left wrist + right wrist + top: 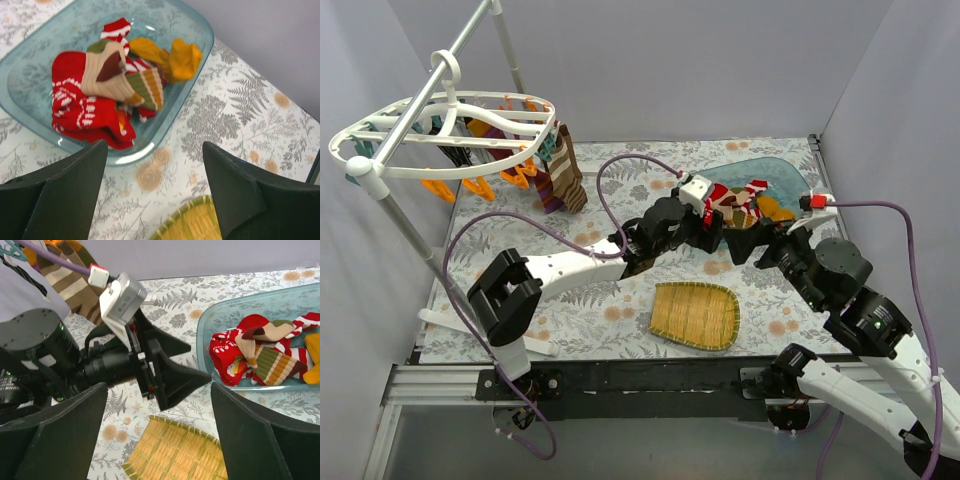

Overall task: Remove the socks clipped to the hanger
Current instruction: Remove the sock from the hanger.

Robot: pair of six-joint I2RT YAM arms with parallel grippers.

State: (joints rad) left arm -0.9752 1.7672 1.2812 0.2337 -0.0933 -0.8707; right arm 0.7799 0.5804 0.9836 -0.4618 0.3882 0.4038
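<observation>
Your left gripper (152, 150), open and empty, could pull the hanger (448, 72) off its pole (470, 32) yanking the far-left socks (560, 180).

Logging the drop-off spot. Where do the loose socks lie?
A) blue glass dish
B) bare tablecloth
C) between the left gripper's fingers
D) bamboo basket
A: the socks are piled in the dish; the basket holds none, and the left gripper is open with nothing between its fingers.
</observation>
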